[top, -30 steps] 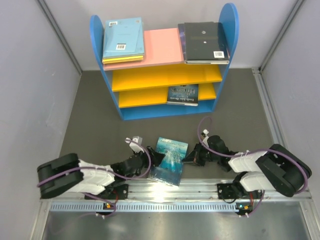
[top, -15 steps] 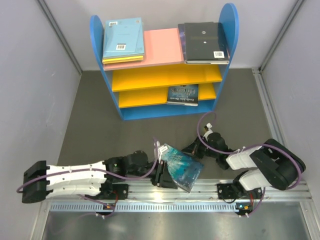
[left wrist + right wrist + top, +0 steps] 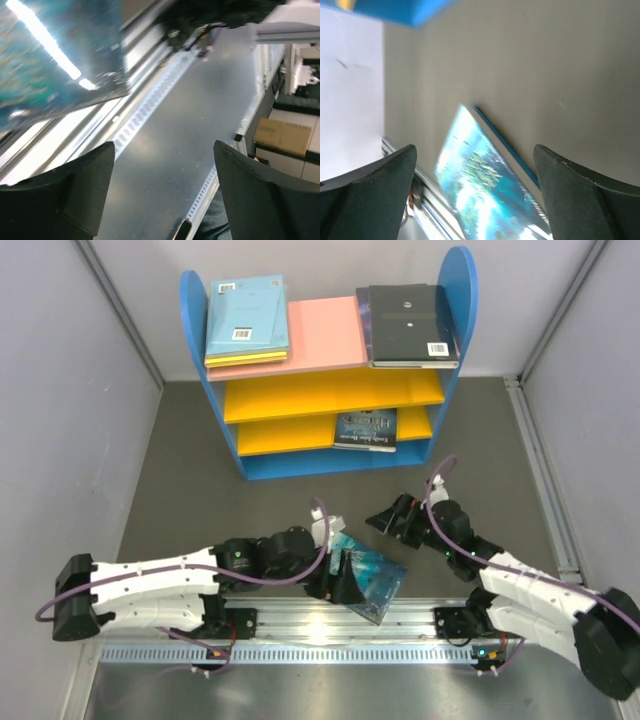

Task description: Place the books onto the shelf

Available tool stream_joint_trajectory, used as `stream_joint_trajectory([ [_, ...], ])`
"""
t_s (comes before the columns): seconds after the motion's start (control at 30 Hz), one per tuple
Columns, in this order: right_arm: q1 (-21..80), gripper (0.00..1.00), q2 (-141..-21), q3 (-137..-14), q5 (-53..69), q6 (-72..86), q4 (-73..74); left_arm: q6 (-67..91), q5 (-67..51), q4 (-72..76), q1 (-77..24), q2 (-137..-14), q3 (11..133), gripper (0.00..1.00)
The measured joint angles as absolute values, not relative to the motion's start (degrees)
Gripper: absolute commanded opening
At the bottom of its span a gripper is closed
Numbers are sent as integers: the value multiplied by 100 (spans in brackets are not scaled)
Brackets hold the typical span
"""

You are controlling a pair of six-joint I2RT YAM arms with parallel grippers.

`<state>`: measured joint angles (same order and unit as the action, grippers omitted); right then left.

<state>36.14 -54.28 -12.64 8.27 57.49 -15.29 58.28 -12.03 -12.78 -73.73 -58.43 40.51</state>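
Observation:
The shelf stands at the back. A light blue book lies on a yellow one at the left of its pink top board, and a black book lies at the right. A dark book rests on the lower yellow board. The teal book lies at the front, partly over the metal rail. My left gripper is open at the book's left edge, nothing between its fingers. My right gripper is open, behind the teal book and apart from it.
The aluminium rail with both arm bases runs along the near edge. Grey walls close in left, right and behind the shelf. The shelf's blue base shows at the top of the right wrist view.
Both grippers have opened. The left one let go of the teal book, which stays over the rail. The right arm has drawn back from the book toward the shelf side.

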Motion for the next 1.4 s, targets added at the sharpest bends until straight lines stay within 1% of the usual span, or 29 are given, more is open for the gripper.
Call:
stream_joint_trajectory([
  [0.03,3583,100,-5129,-1415,725,5634,-1212,5940,-1109,-1476,-7371,-5645,3815,96],
  [0.1,3498,100,-4733,-1719,591,5428,-659,6270,-939,-1865,-7373,-5065,3293,99],
  [0.23,3350,100,-4587,-2025,502,5096,-1,6849,-685,-2357,-7389,-4080,2550,99],
  [0.37,3341,100,-4871,-2012,504,4941,438,7225,-438,-2591,-7395,-3791,2049,99],
  [0.47,3334,100,-4995,-1909,530,4884,521,7345,-156,-2626,-7395,-4014,1907,99],
  [0.7,3330,100,-5002,-1662,567,4834,602,7349,521,-2523,-7395,-4764,2001,99],
  [0.83,3330,100,-4991,-1511,565,4838,598,7275,814,-2324,-7190,-5247,2123,98],
  [1.13,3323,100,-5221,-1448,585,4858,154,6700,543,-1013,-6189,-6665,2641,97],
  [1.27,3321,100,-5231,-1448,615,4851,128,6377,381,-854,-6119,-7321,3089,97],
  [1.4,3321,98,-5175,-1374,762,4860,51,6261,27,-493,-6110,-7513,3098,96],
])
